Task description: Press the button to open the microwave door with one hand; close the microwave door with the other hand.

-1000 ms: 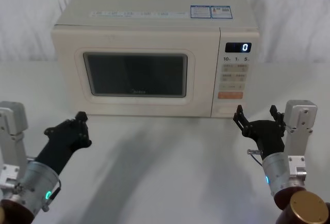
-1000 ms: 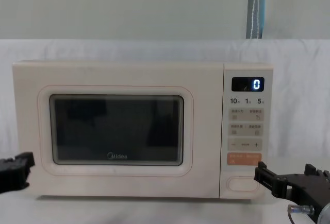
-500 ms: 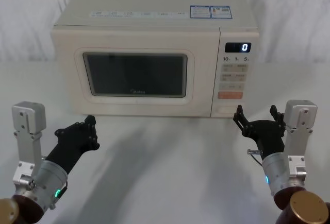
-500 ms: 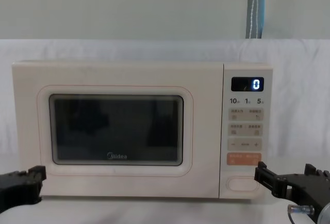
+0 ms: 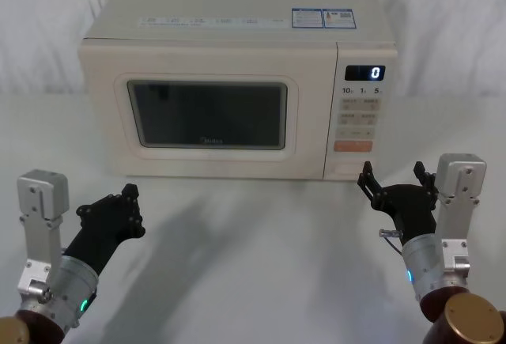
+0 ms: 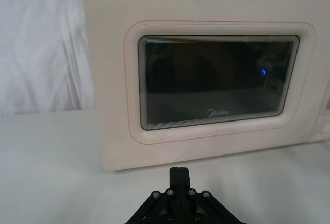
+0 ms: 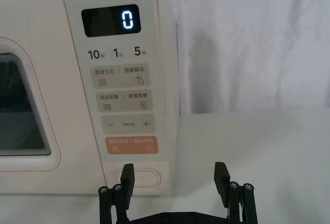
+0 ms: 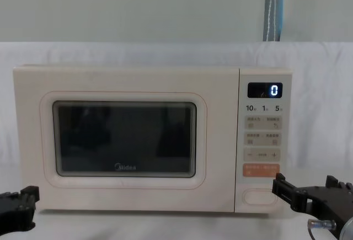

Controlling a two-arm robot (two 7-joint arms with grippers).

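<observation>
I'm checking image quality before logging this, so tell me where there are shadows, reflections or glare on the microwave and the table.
Head view: soft grey shadows lie on the table ahead of the left gripper. Left wrist view: the window of the microwave door mirrors dim shapes and a small blue dot. Right wrist view: the display glows bright but readable, and the microwave shades the cloth beside it.

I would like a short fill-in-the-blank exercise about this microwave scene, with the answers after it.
1. The microwave door is ____.
2. The display shows the digit ____.
3. The right gripper has its fingers ____, in front of the button.
4. The orange key sits directly ____ the button.

Answers: closed; 0; open; above
</observation>
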